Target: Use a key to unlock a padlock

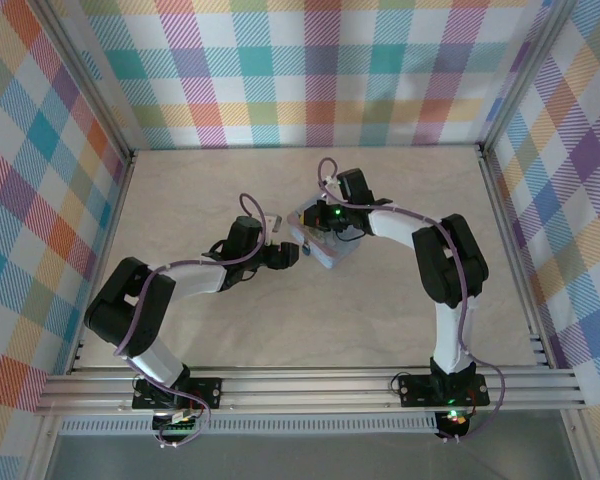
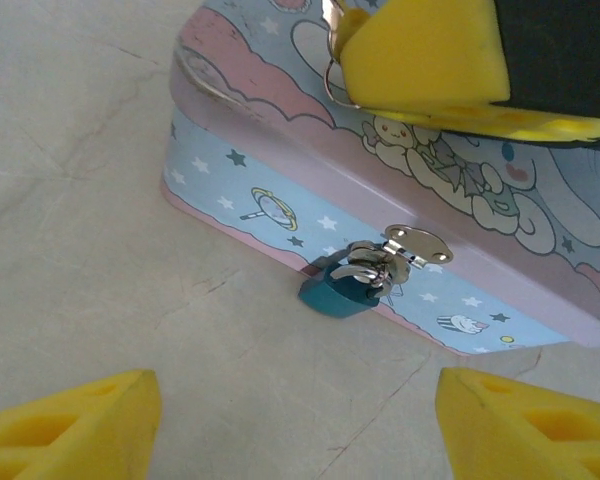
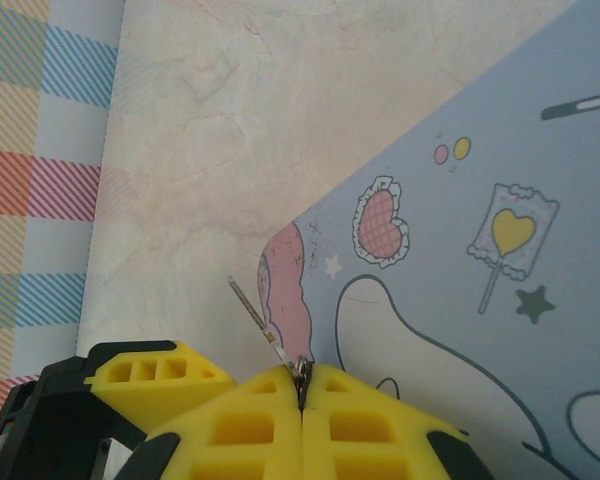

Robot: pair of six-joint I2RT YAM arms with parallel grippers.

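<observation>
My left gripper (image 2: 300, 425) stands wide, nothing between its yellow fingertips. It hangs low over the table (image 2: 80, 200), facing the front of the tin (image 2: 280, 170). I judge that this keeps the lock squarely in my wrist camera's sight and leaves the jaws ready to steady it.

Just ahead, the padlock (image 2: 338, 290) hangs from the silvery hasp (image 2: 415, 243) on the tin's front wall. Its blue body is tilted, down by the table (the shackle looks closed, as far as I can tell).

My right gripper (image 3: 302, 385) sits over the lid; whether it touches the lid I cannot tell. Its pads are pressed together on a thin sliver of metal that I take for the key (image 3: 301, 368), pinched so that a fine silvery stem reaches out ahead, presumably for offering to the lock.

I can read no writing or brand. The tin shows only prints: stars, a heart, a lollipop and a long-eared cartoon figure.
</observation>
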